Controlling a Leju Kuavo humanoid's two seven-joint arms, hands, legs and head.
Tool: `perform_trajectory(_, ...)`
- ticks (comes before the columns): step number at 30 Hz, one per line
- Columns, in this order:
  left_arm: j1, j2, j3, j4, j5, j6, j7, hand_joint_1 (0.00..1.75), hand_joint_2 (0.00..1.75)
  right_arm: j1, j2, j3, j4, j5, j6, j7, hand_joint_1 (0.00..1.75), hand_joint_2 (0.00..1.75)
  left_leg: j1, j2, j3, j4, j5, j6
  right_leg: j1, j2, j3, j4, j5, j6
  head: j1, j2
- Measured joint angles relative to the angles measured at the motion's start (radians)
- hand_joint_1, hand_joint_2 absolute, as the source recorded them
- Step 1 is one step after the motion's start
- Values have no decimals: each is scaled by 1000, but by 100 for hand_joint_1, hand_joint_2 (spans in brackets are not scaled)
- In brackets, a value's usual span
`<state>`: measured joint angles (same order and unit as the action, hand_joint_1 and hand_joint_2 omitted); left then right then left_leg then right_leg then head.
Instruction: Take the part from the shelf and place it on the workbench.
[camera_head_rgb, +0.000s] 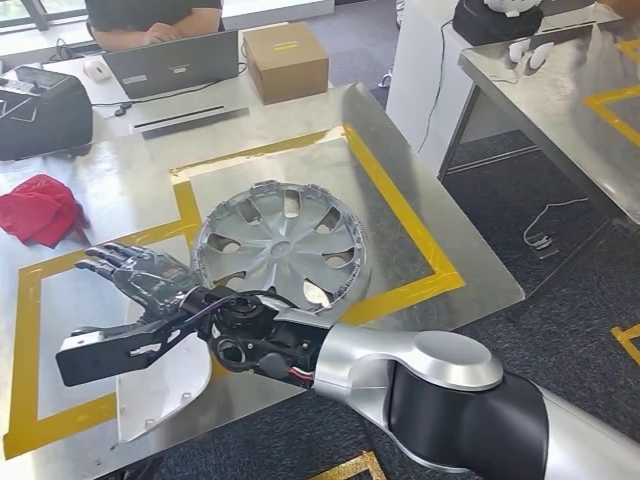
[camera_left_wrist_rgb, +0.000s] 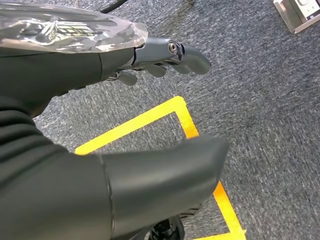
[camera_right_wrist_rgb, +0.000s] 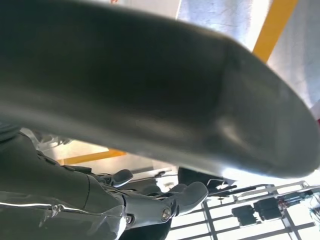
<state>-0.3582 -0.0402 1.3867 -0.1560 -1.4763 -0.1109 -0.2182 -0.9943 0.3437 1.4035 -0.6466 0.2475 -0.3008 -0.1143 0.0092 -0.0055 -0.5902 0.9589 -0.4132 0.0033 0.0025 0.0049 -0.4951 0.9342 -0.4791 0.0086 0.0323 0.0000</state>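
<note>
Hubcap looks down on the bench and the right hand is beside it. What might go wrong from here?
The round silver hubcap lies flat inside the yellow tape square on the metal workbench. The right hand, fingers spread and empty, hovers close to its near rim, so a careless withdrawal might catch the rim and push it over the tape. The loose wires at the wrist might also snag.

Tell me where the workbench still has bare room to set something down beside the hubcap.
Inside the yellow tape square, bare metal lies right of the hubcap and behind it. Another bare patch lies between the red cloth and the square's back tape. The near left corner is crowded: the right hand hangs open there over a flat metal plate.
</note>
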Motion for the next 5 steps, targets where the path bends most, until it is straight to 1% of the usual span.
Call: perform_trajectory(5, -1, 0, 0, 0, 0, 1, -2, 0, 0, -15, 0, -4, -1, -110, -4, -39, 0, 0, 0, 0, 0, 0, 0, 0, 0, 0, 0, 0, 0, 0, 0, 0)
